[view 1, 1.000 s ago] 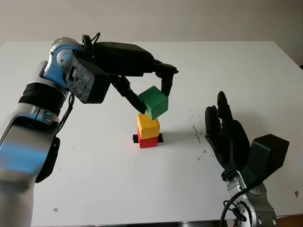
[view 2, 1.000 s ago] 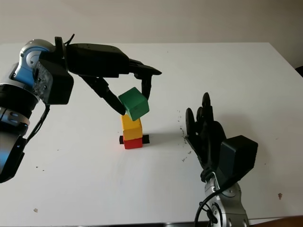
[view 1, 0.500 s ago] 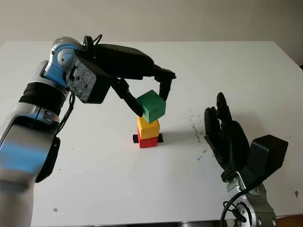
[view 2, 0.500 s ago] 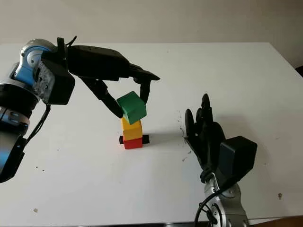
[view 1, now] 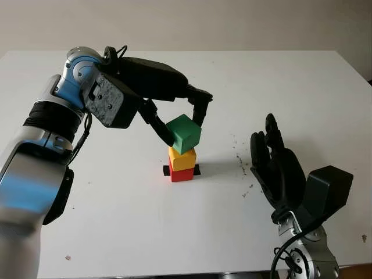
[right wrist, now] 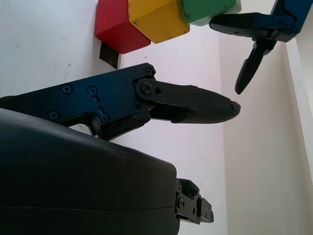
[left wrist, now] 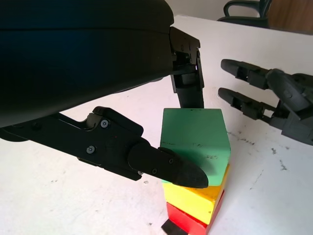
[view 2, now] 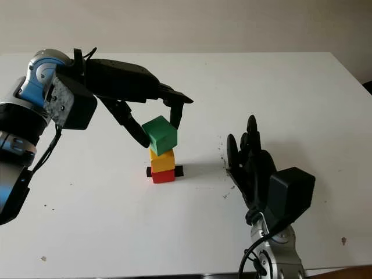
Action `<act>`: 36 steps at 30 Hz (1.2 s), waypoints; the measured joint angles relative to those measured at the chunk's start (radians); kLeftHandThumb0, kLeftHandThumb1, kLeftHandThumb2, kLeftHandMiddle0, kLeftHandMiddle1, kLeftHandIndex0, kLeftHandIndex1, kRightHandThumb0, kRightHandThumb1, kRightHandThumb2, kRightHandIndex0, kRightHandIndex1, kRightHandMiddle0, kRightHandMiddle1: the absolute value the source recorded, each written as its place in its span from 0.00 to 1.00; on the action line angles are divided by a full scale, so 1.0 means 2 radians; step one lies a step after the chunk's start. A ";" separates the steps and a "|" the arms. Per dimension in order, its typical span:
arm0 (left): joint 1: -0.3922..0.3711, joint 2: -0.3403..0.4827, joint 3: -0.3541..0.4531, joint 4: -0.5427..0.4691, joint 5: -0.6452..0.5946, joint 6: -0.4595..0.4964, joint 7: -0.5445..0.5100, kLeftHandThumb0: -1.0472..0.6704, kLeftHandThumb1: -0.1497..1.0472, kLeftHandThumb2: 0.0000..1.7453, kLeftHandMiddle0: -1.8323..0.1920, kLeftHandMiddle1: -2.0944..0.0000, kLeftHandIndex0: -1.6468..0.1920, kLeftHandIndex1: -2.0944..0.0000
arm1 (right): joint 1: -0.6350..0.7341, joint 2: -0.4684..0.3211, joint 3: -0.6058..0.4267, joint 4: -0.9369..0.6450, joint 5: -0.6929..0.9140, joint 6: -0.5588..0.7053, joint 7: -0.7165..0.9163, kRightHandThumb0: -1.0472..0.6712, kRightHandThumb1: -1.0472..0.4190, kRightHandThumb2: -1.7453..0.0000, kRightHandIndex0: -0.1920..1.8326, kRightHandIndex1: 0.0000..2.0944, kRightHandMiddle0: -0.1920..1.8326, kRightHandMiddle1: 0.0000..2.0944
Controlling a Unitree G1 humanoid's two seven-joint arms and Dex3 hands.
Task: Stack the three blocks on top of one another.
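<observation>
Left hand (view 1: 179,119) gripping green block (view 1: 183,133), atop yellow block (view 1: 182,158)

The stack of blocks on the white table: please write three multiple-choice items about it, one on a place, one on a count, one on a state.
1. Which block lies at the bottom of the stack?
A. red cube-shaped block
B. yellow cube-shaped block
C. green cube-shaped block

2. How many blocks are there?
A. two
B. three
C. four

3. What is the left hand doing?
A. holding nothing
B. grasping the green block
C. grasping the red block

Answers:
1. A: the red cube-shaped block sits on the white table, under the yellow cube-shaped block.
2. B: red, yellow and the green cube-shaped block.
3. B: the left hand has fingers on both sides of the green block; the right hand is open beside the stack.
</observation>
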 measured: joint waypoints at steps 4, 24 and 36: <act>0.000 0.001 -0.003 0.000 0.008 -0.001 0.002 0.30 1.00 0.16 0.85 0.98 0.81 0.23 | 0.000 0.000 0.000 0.000 0.000 0.000 0.000 0.23 0.00 0.69 0.00 0.00 0.00 0.00; 0.000 0.002 -0.009 0.000 0.017 0.001 0.003 0.24 1.00 0.07 0.91 0.98 0.80 0.52 | 0.002 0.000 0.000 -0.002 -0.001 0.001 0.003 0.23 0.00 0.69 0.00 0.00 0.00 0.00; 0.000 0.002 -0.010 -0.012 0.010 0.028 -0.021 0.21 0.88 0.03 0.93 0.98 0.82 0.57 | 0.002 0.000 0.000 -0.002 -0.002 0.002 0.005 0.22 0.00 0.69 0.00 0.00 0.00 0.00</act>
